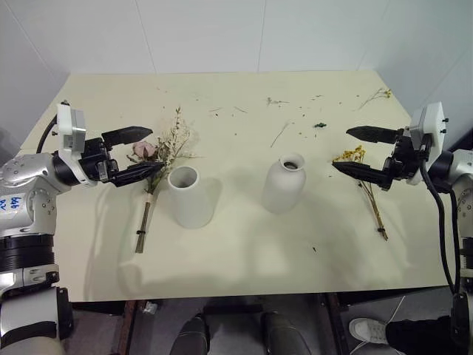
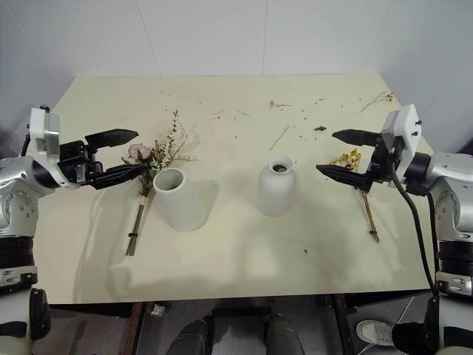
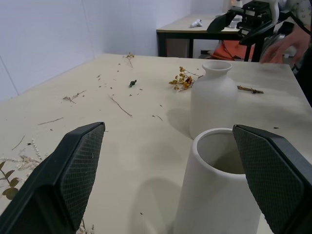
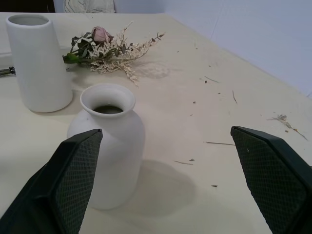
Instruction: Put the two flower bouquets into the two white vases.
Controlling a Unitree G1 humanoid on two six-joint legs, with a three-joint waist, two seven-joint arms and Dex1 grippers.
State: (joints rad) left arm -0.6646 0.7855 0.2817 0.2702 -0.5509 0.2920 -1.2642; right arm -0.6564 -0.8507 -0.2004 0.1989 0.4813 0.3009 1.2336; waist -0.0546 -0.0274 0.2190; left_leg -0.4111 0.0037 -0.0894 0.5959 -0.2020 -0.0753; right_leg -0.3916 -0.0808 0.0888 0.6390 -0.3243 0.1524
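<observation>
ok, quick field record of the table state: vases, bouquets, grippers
wide vase: upright, empty, table's left half
narrow-neck vase: upright, right of wide vase, nothing in it
rose bouquet: lying flat, left of wide vase
yellow bouquet: lying flat, right of narrow-neck vase
left gripper: open, over rose bouquet, holding nothing
right gripper: open, over yellow bouquet, holding nothing
table: scattered twigs, crumbs

No readable text, brand or sign anywhere. Small blue marks on left arm's grey shell [image 1: 15, 201], well apart from tall vase [image 1: 191, 197], too blurred to read. Vases, table and walls carry no lettering.
</observation>
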